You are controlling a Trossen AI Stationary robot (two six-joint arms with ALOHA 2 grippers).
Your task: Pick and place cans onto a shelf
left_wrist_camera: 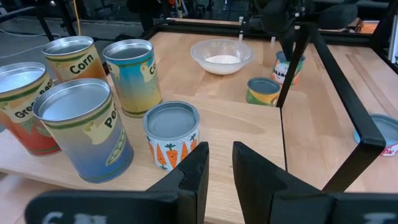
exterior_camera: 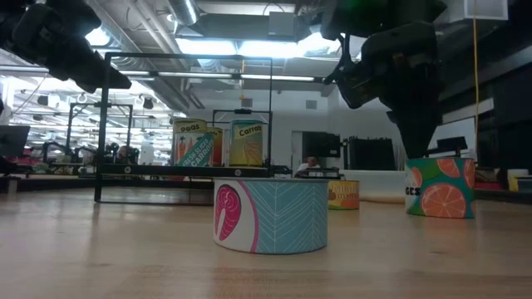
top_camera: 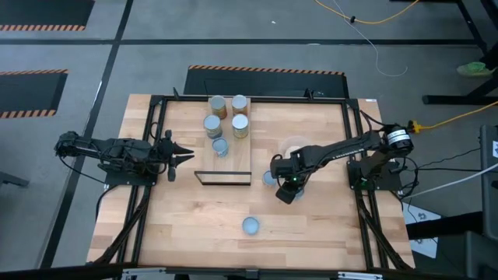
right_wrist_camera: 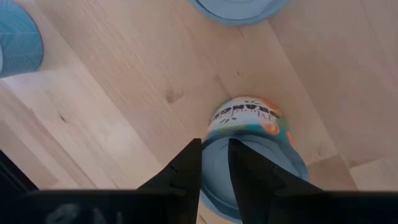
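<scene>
Several cans (top_camera: pixel 220 146) stand upright on the light-wood shelf (top_camera: pixel 233 163) with its black frame, also in the left wrist view (left_wrist_camera: pixel 171 134). An orange-patterned can (exterior_camera: pixel 440 189) with a light-blue top stands on the table. My right gripper (top_camera: pixel 286 190) points down right over it (right_wrist_camera: pixel 214 165), its fingers a narrow gap apart. A yellow-green can (top_camera: pixel 269 178) stands beside it, and a salmon-print can (top_camera: pixel 250 225) stands nearer the front edge. My left gripper (top_camera: pixel 189 153) waits at the shelf's left side, level, with a narrow gap. My right gripper comes from above, pointing down, with its fingertips (right_wrist_camera: pixel 186 165) over the orange can's light-blue top (right_wrist_camera: pixel 214 149). The can stands upright on the table. I cannot tell whether the fingertips touch the top.
A clear bowl (top_camera: pixel 296 146) with pale contents stands on the table beyond my right gripper, also in the left wrist view (left_wrist_camera: pixel 221 56). The shelf's upright black frame (top_camera: pixel 222 178) stands between the two arms. A black frame runs round the tabletop's edges (top_camera: pixel 156 140).
</scene>
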